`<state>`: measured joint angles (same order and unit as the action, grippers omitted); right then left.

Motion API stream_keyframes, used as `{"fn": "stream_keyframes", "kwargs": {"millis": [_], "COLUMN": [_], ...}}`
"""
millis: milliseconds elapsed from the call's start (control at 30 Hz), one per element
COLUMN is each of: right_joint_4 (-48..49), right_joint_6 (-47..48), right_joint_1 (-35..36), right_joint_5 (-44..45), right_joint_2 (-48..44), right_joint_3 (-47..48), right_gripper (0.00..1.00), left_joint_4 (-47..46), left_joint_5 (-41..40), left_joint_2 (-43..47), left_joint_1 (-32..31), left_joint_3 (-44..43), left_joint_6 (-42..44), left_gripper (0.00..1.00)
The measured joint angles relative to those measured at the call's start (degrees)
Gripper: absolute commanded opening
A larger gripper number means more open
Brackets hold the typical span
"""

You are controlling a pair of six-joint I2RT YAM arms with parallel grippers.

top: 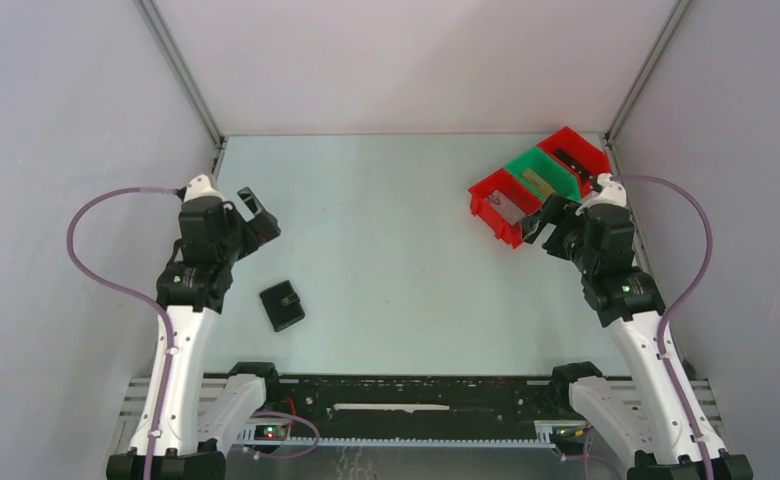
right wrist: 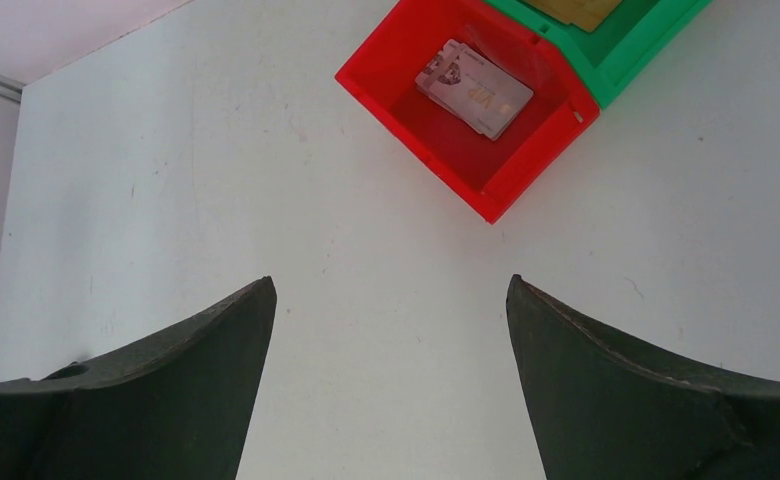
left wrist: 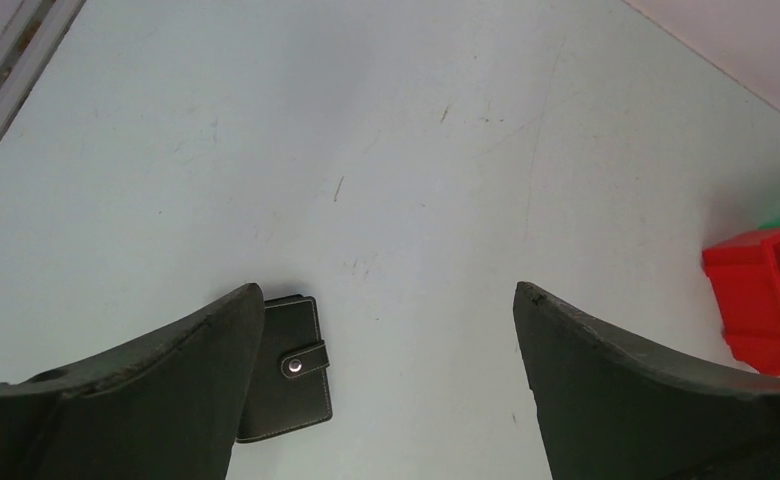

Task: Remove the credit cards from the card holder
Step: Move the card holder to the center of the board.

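The card holder (top: 282, 306) is a small black wallet, folded shut with its strap snapped, lying flat on the table left of centre. In the left wrist view the card holder (left wrist: 288, 370) shows partly behind my left finger. No credit cards show at the wallet; anything inside it is hidden. My left gripper (top: 254, 212) is open and empty, raised above the table behind the wallet; its jaws (left wrist: 387, 290) stand wide apart. My right gripper (top: 544, 218) is open and empty, raised at the right just in front of the bins, and also shows in its wrist view (right wrist: 390, 281).
A row of three plastic bins stands at the back right: a red bin (top: 486, 205), a green bin (top: 543, 175) and another red bin (top: 576, 155). A pale printed card (right wrist: 474, 90) lies in the near red bin (right wrist: 416, 140). A tan card (right wrist: 576, 10) lies in the green bin.
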<state>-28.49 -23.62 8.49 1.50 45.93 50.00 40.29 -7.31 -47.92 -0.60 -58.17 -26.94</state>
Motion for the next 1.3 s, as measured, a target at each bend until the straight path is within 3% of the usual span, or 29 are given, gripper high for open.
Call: {"fn": "stream_keyframes", "kwargs": {"millis": [500, 900, 967, 1067, 1300], "right_joint_4": [-0.2, -0.5, -0.5, -0.6, -2.3], "right_joint_6": [-1.2, -2.5, -2.6, -2.7, -2.7], "right_joint_1": [3.7, 8.2, 8.4, 8.5, 8.5], "right_joint_5": [2.6, 5.1, 5.4, 5.8, 7.0], "right_joint_2": [0.0, 1.2, 1.2, 1.2, 0.3], "right_joint_3": [0.0, 0.0, 0.0, 0.0, 0.0], "right_gripper": [0.94, 0.93, 0.93, 0.93, 0.94], "left_joint_4": [8.3, 9.3, 8.7, 8.4, 8.7], "left_joint_5": [-5.8, -6.4, -6.1, -6.4, -8.8], "left_joint_2": [-12.7, -24.8, -26.2, -28.7, -34.5], "left_joint_1": [-1.2, -5.4, -5.4, -5.4, -5.2], "left_joint_3": [1.2, 7.0, 8.5, 9.6, 9.6], "left_joint_6": [-3.0, -12.7, -14.4, -17.1, -19.5], "left_gripper": [0.94, 0.72, 0.74, 0.98, 1.00]}}
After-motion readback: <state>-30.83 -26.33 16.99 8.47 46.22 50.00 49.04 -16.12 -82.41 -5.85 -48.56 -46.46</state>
